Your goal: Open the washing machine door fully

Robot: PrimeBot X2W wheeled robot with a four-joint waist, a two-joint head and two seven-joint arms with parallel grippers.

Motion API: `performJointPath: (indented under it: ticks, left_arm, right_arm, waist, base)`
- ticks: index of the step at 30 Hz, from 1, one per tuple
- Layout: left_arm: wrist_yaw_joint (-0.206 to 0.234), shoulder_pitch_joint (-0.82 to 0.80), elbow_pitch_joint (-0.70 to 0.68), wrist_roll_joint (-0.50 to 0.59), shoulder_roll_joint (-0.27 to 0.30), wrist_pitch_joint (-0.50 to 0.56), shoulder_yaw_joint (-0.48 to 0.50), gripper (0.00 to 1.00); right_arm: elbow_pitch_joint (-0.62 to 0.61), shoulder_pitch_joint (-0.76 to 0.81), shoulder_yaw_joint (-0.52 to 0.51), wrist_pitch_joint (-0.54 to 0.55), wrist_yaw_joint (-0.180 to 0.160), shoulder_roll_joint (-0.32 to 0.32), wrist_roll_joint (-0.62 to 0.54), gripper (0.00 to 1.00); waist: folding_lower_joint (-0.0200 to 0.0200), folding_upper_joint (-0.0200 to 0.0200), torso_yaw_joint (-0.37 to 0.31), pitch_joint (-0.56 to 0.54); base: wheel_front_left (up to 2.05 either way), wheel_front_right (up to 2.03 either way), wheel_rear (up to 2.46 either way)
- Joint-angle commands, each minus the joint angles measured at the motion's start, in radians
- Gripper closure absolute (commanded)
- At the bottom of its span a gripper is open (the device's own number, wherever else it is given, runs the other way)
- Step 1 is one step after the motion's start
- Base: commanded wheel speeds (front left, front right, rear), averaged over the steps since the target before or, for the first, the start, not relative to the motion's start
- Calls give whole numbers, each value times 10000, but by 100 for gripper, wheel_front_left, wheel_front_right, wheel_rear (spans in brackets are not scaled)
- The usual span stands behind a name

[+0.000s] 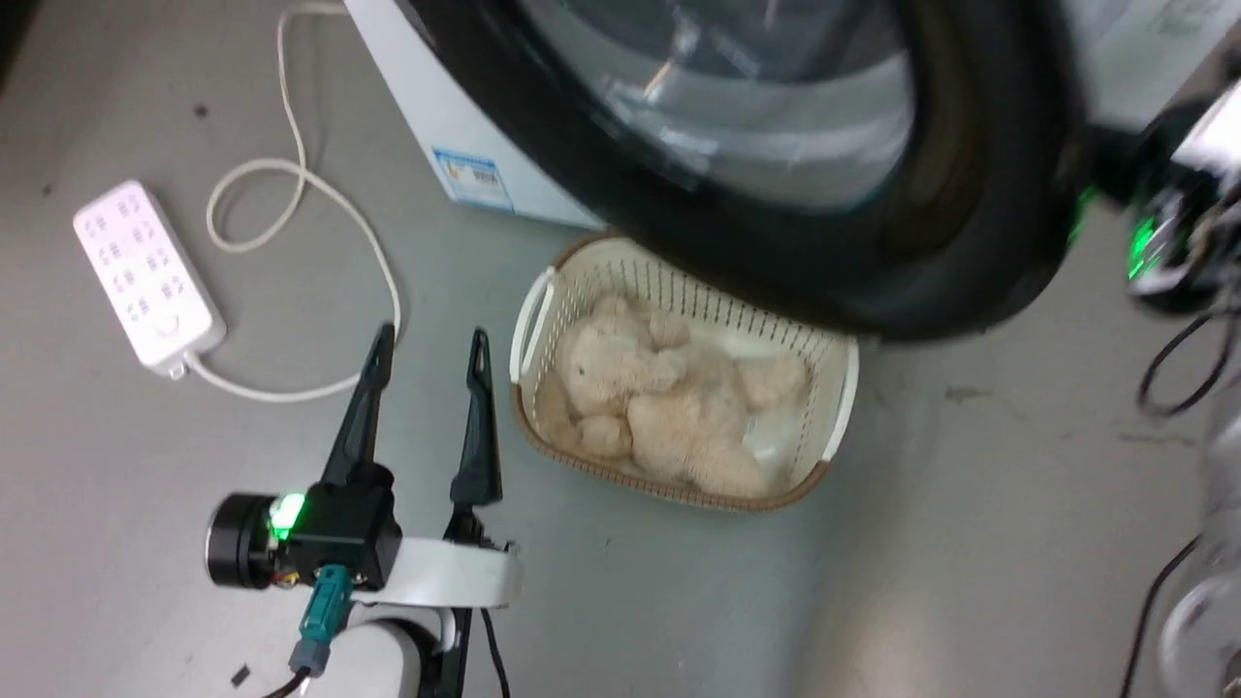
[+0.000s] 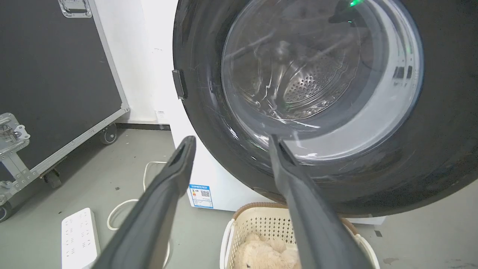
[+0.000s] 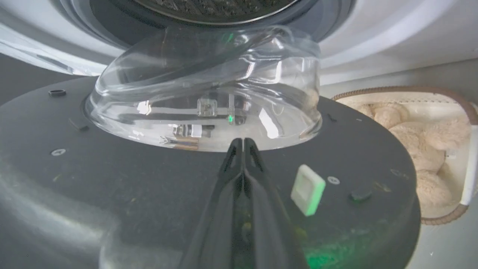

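Note:
The washing machine door [image 1: 873, 281], a glossy black ring around clear glass, stands swung partway out from the white machine [image 1: 427, 107]. In the right wrist view its dark inner face [image 3: 112, 179] and bulging glass bowl [image 3: 205, 89] lie just ahead. My right gripper [image 3: 243, 142] is shut with nothing in it, its tips at the bowl's base, beside a pale latch block [image 3: 308, 189]. My left gripper [image 1: 429, 341] hangs open over the floor, left of the basket and apart from the door [image 2: 201, 112]; its fingers [image 2: 175, 175] are spread wide.
A cream basket [image 1: 834, 407] with a plush bear [image 1: 659, 397] sits on the floor under the door. A white power strip [image 1: 145, 276] and its cord [image 1: 320, 184] lie to the left. A black wheeled case [image 2: 56, 74] stands beside the machine.

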Motion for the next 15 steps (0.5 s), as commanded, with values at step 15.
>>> performJointPath:
  ticks: [15]
  left_arm:
    - [-465,978,870,-166,13,-55,-121,0]
  right_arm:
    - [-2673,4261,4056,1226,10,604,3770,100]
  waist:
    - [1,0,222,-1656]
  base:
    - [0,0,0]
